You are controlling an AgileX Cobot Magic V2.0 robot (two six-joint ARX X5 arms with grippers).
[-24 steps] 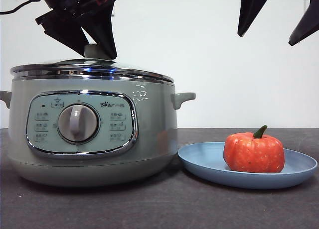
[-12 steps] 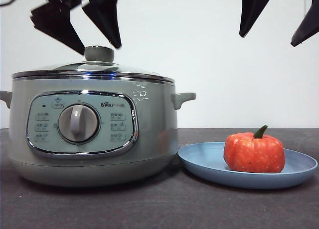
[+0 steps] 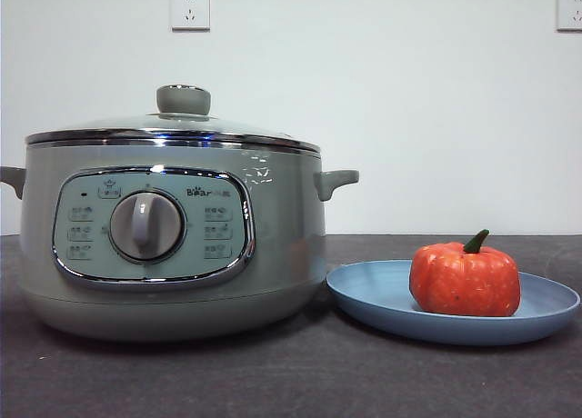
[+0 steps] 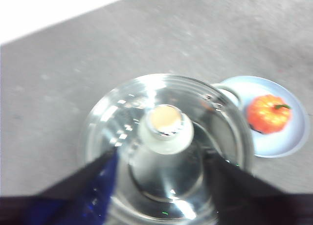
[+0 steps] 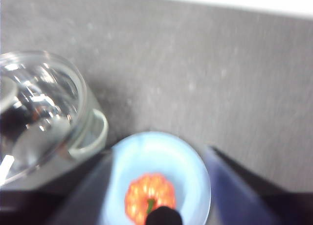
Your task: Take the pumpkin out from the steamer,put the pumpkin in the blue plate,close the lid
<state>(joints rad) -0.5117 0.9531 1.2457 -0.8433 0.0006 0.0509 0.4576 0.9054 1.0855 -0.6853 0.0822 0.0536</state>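
The sage-green steamer [image 3: 173, 245] stands on the left of the table with the glass lid [image 3: 173, 127] seated on its chrome rim. The pumpkin [image 3: 465, 279] sits upright in the blue plate [image 3: 382, 295] just right of the pot. Neither arm shows in the front view. My left gripper [image 4: 161, 159] hangs open, high above the lid's knob [image 4: 165, 122], with one jaw on each side of it and not touching it. The pumpkin [image 4: 268, 113] shows beyond it. My right gripper [image 5: 157, 156] is open, well above the plate [image 5: 146, 154] and the pumpkin [image 5: 149, 191].
The dark grey table [image 3: 300, 382] runs back to a white wall with a socket [image 3: 189, 9] at upper left and another socket [image 3: 569, 9] at upper right. The steamer's right side handle [image 3: 338, 180] reaches toward the plate.
Both arms have risen out of the front view. The left gripper, which was around the lid's knob, has let go and lifted away. Lid, steamer, plate and pumpkin have stayed put.
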